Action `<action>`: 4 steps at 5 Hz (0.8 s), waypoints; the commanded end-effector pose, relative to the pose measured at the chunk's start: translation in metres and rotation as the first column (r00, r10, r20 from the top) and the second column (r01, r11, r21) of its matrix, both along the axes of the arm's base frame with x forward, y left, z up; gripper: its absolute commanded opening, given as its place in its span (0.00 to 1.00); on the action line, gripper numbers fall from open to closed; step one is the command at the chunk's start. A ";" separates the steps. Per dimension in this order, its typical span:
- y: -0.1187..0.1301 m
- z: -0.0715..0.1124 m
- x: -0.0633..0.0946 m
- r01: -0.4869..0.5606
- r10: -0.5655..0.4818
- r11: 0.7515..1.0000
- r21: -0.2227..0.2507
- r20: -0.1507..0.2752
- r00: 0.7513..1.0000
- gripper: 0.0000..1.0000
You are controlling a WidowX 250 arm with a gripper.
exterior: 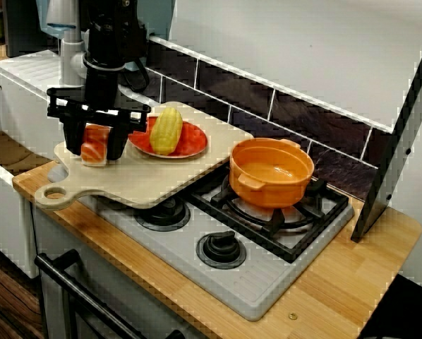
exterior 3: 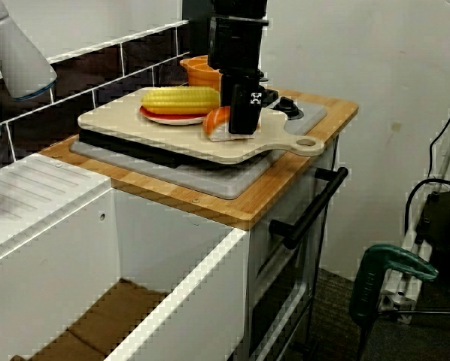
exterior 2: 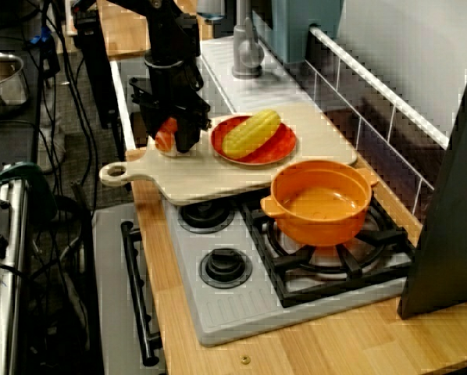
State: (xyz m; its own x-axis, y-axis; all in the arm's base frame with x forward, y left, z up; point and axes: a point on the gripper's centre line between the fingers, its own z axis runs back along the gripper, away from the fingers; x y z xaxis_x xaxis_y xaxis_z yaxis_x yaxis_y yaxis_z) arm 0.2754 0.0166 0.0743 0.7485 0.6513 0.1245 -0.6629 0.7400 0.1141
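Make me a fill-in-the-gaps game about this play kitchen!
1. The corn lies on a ____ plate.
2. The pot on the stove is coloured ____.
3. The sushi sits between the fingers of the gripper, on a cutting board whose handle has a round ____ in it.

Missing words: red, orange, hole.

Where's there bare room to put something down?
Free: the cutting board in front of the red plate; the wooden counter right of the stove. Crowded: the board's handle end, where the gripper straddles the salmon sushi beside the corn.
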 end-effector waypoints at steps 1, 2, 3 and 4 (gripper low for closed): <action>0.008 0.025 0.009 0.048 -0.046 0.998 -0.032 0.040 0.998 0.00; 0.007 0.040 0.015 0.112 -0.110 0.993 -0.036 0.049 0.993 0.00; 0.005 0.057 0.021 0.182 -0.180 0.983 -0.024 0.073 0.981 0.00; -0.003 0.067 0.031 0.266 -0.265 0.964 -0.008 0.079 0.961 0.00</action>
State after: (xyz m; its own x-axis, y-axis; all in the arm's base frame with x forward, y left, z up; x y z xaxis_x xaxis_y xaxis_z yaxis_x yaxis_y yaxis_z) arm 0.2999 0.0103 0.1248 0.8838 0.4506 0.1258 -0.4617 0.8834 0.0803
